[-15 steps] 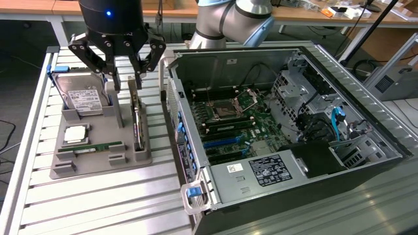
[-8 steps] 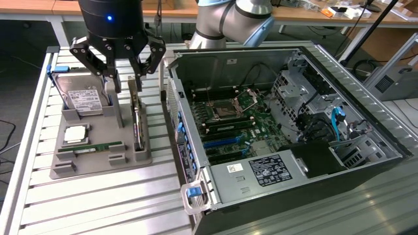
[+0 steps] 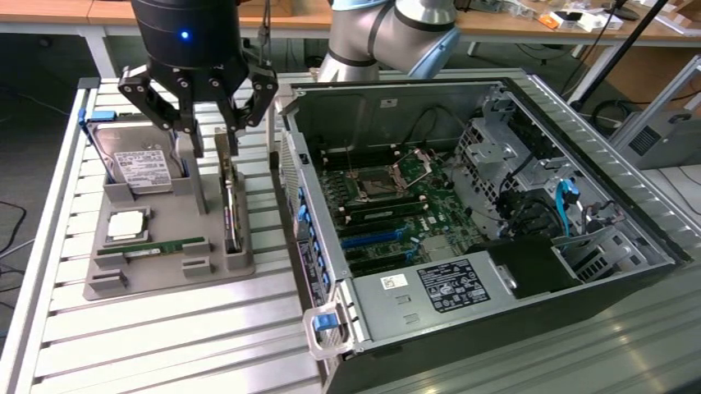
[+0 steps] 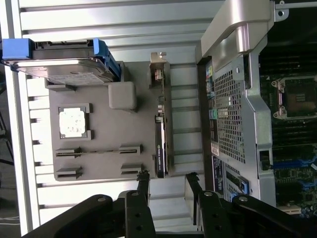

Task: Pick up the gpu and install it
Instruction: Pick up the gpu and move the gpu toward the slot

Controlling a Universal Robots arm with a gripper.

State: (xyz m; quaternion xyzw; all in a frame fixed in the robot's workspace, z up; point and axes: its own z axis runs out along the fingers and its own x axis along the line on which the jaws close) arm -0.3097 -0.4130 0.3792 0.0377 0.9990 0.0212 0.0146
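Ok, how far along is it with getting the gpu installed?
Nothing looks done yet: the gpu stands on edge in the gray tray, outside the open computer case. In hand: the gripper hovers above the card, jaws open and empty. Left: gripping, lifting and seating it on the motherboard, whose blue slots look unoccupied.

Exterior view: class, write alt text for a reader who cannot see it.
The open tool hangs over the gpu, which stands on edge in a grey holder tray near a hard drive. On the exterior view's right lies an open computer case.
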